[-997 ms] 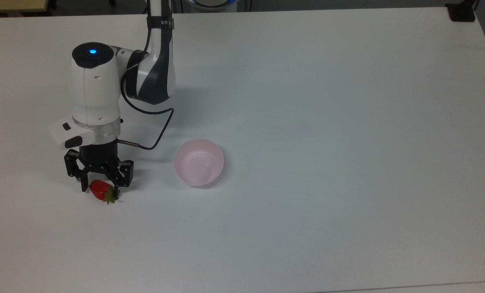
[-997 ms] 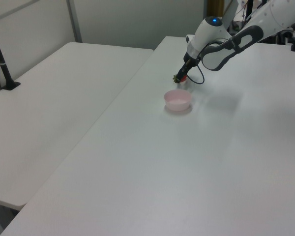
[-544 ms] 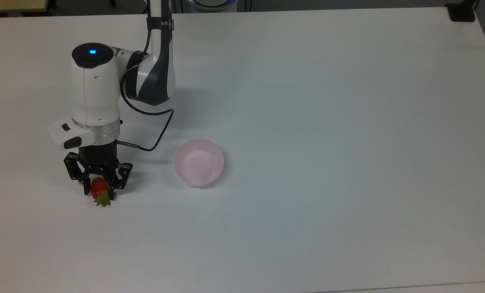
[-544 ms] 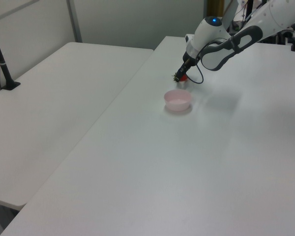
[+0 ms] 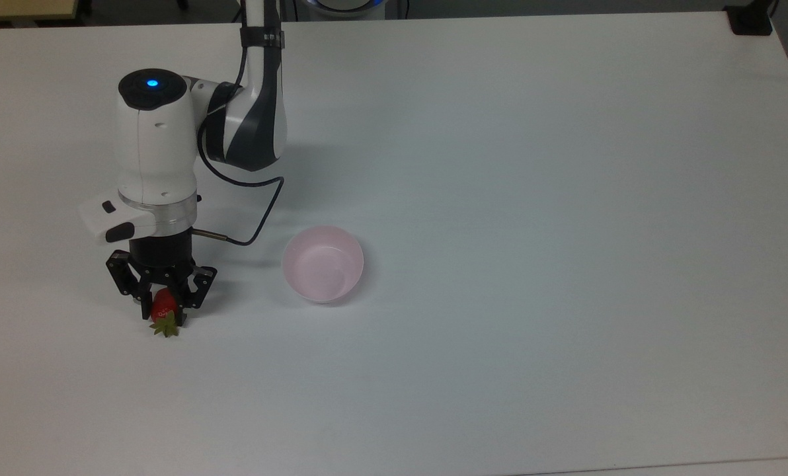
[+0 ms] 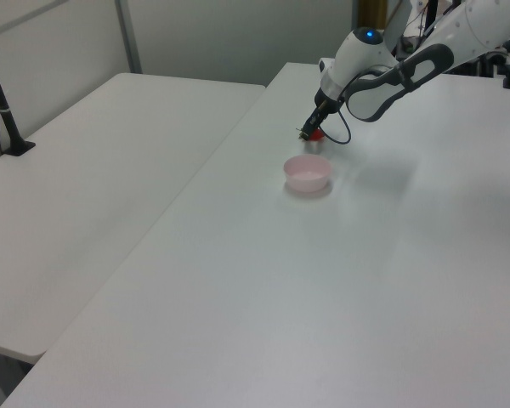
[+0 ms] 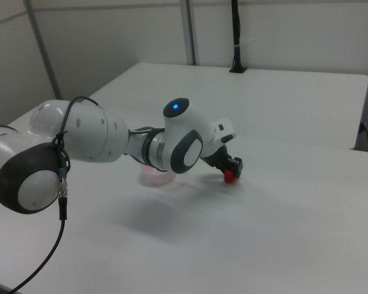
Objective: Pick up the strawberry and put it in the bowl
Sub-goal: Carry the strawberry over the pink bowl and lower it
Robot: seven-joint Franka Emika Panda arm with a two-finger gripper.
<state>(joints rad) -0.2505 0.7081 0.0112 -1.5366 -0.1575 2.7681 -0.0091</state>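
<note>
From the top view, the white table (image 5: pixel 500 165) carries a pale pink bowl (image 5: pixel 322 263), which I'll use as my marker. Well off to the bowl's left in the top view, the gripper (image 5: pixel 162 307) points down at the tabletop, its black fingers (image 5: pixel 184 305) closed in on either side of the strawberry (image 5: pixel 163 309). The red fruit sits pinched between them, with its green leafy cap poking out below the fingertips toward the top view's bottom edge. The arm (image 5: pixel 156 139) stands white and bulky above the gripper, a blue light glowing on its top, and a black cable (image 5: pixel 262 211) loops from it down toward the wrist, passing between the arm and the bowl. The bowl holds nothing.

In the left view, the bowl (image 6: pixel 307 172) rests near the table's far end, and the gripper (image 6: pixel 314 132) is just beyond it, with a speck of red strawberry (image 6: pixel 317 134) at its tip. I cannot tell from here whether the fruit touches the table. A second white table (image 6: pixel 110 170) stands alongside, to the left view's left of the bowl.

In the right view, the arm (image 7: pixel 98 144) stretches across in front of the bowl (image 7: pixel 157 176), partly hiding it. The strawberry (image 7: pixel 230 177) shows red under the gripper (image 7: pixel 232 169), to the right view's right of the bowl, low over the tabletop.
</note>
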